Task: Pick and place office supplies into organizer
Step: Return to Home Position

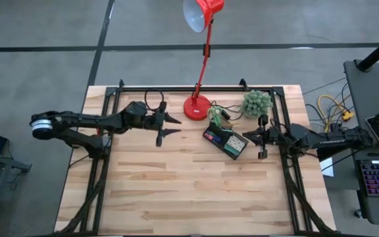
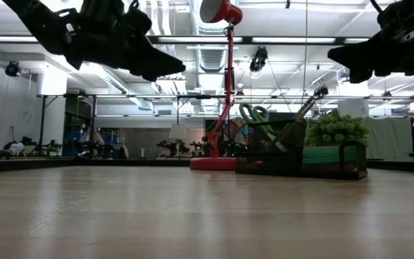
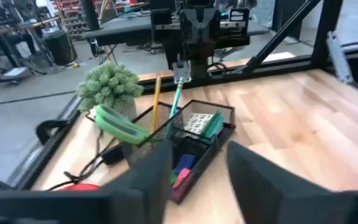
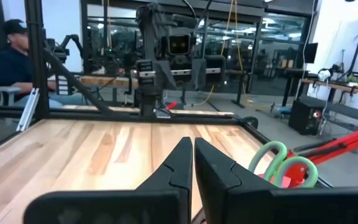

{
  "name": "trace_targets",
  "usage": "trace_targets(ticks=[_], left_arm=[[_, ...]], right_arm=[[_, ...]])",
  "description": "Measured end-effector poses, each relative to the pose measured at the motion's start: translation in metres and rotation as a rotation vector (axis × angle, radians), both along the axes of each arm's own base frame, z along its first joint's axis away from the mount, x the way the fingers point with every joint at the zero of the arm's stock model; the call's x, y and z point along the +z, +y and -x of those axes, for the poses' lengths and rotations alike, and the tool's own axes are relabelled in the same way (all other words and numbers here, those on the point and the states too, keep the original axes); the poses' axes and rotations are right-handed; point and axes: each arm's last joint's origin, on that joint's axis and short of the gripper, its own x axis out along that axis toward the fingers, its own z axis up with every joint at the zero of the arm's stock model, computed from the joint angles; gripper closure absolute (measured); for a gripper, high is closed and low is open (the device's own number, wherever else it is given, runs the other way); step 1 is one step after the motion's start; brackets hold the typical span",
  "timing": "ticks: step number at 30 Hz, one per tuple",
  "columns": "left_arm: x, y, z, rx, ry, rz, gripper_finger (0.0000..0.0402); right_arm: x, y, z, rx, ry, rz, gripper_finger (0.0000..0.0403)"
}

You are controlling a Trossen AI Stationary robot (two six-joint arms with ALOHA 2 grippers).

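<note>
The black organizer (image 1: 226, 140) stands right of the table's middle, in front of the red lamp's base. Green-handled scissors (image 3: 120, 124), a yellow pencil (image 3: 156, 99) and a teal pen (image 3: 176, 102) stick up out of its compartments. A pale patterned block (image 3: 197, 121) and small pink and blue pieces (image 3: 182, 169) lie inside it. My left gripper (image 1: 171, 127) hangs open above the table left of the organizer, pointing at it, with nothing between its fingers (image 3: 160, 168). My right gripper (image 1: 247, 136) hovers shut just right of the organizer, empty (image 4: 193, 155).
A red desk lamp stands on its round base (image 1: 197, 107) at the far middle, its arm leaning over the far edge. A green ball-shaped plant (image 1: 256, 102) sits behind the organizer. The near half of the wooden table (image 1: 189, 191) is bare. A person (image 4: 11, 56) sits beyond the table's left side.
</note>
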Motion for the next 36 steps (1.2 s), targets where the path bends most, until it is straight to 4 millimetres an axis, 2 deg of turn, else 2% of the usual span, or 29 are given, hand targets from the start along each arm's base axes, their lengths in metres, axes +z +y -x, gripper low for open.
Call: trace_targets(ticks=[5,7,12,17,20,27,32,36], left_arm=[[-0.008,0.0,0.013,0.015,-0.005,-0.032,0.0371],[-0.019,-0.002,0.025,0.023,-0.01,-0.042,0.0392],[-0.044,-0.011,0.063,0.072,-0.124,-0.026,0.0393],[-0.066,-0.019,0.097,0.229,-0.194,0.026,0.04],[-0.067,-0.023,0.102,0.24,-0.18,0.026,0.0401],[-0.05,-0.032,0.112,0.192,-0.304,0.005,0.0401],[-0.06,-0.039,0.116,0.255,-0.192,0.054,0.0401],[-0.061,-0.049,0.118,0.209,-0.17,0.034,0.0402]], right_arm=[[0.001,0.0,0.0,-0.002,-0.01,0.008,0.0394],[0.001,0.0,0.0,-0.007,-0.007,0.007,0.0394],[0.0,0.0,0.0,-0.007,-0.002,-0.016,0.0394],[0.0,0.0,0.0,-0.008,0.002,-0.012,0.0394],[0.0,-0.001,0.0,-0.01,0.002,-0.011,0.0394],[-0.004,-0.001,0.0,-0.01,0.044,-0.02,0.0394],[-0.006,-0.001,0.0,-0.009,0.055,-0.036,0.0394],[-0.005,-0.001,0.0,-0.009,0.053,-0.036,0.0394]])
